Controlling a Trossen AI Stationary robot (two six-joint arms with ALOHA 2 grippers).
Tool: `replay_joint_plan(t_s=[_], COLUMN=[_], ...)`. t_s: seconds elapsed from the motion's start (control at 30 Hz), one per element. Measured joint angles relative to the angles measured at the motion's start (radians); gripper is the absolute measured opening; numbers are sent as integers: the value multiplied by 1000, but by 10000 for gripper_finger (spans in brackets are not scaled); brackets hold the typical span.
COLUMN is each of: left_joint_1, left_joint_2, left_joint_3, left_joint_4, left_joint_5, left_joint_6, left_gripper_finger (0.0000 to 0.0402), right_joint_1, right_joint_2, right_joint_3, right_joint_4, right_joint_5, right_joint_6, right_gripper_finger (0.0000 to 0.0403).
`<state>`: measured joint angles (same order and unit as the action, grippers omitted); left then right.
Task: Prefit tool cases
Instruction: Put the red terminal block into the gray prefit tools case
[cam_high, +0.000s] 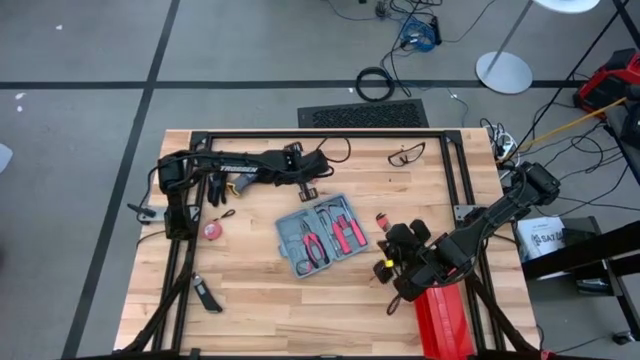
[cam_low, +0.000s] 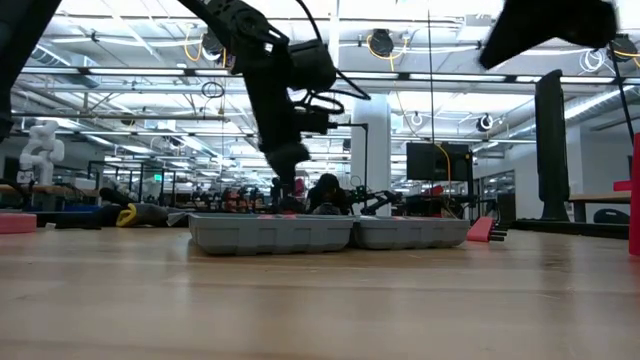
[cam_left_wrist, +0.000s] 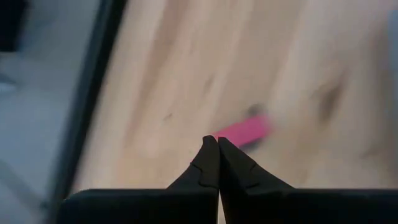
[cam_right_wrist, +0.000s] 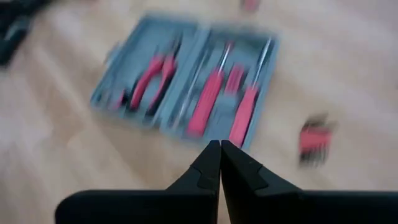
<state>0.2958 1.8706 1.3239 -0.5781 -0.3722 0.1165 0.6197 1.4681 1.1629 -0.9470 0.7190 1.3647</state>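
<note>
tool case (cam_high: 322, 236) lies open mid-table, red-handled tools inside. left gripper (cam_high: 309, 190) pinched closed, empty, just beyond case. right gripper (cam_high: 392, 243) closed, empty, beside it.

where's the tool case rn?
High view: the tool case lies open mid-table, between the left gripper and the right gripper.

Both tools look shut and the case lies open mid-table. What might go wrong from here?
1. The left tool, shut, sits right at the far edge of the open tool case; coming down it could strike the rim or nudge the case.
2. A small red piece lies loose between the case and the right tool; a sweep could knock it.
</note>
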Motion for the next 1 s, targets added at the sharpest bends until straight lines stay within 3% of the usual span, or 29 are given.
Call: replay_joint_plan(t_s=[0.07,0.17,0.3,0.4,0.47,0.6,0.67,0.83,1.0], left_joint_1=[2,14,43,82,122,201,237,310,344], left_joint_2=[-8,-75,-269,-434,-526,-664,-706,-748,-737], left_joint_3=[0,0,-10,-17,-18,-18,-18,-18,-18], left_joint_4=[-52,-115,-99,-49,9,112,130,257,424], left_joint_5=[-83,-218,-250,-192,-166,-67,34,335,423], left_joint_6=[26,49,77,130,160,205,220,284,308], left_gripper_finger=[2,1,1,1,1,0,0,0,0], right_joint_1=[-33,-127,-288,-418,-516,-707,-769,-838,-843], right_joint_2=[12,32,61,78,83,102,137,310,514], right_joint_3=[-8,-8,-8,-8,-7,-8,-8,5,177], right_joint_4=[5,75,363,585,695,804,849,1065,1052], right_joint_5=[78,94,91,50,-71,-409,-513,-641,-661], right_joint_6=[-31,-167,-569,-882,-1016,-1059,-1061,-1144,-1213], right_gripper_finger=[6,6,6,10,20,56,82,144,186])
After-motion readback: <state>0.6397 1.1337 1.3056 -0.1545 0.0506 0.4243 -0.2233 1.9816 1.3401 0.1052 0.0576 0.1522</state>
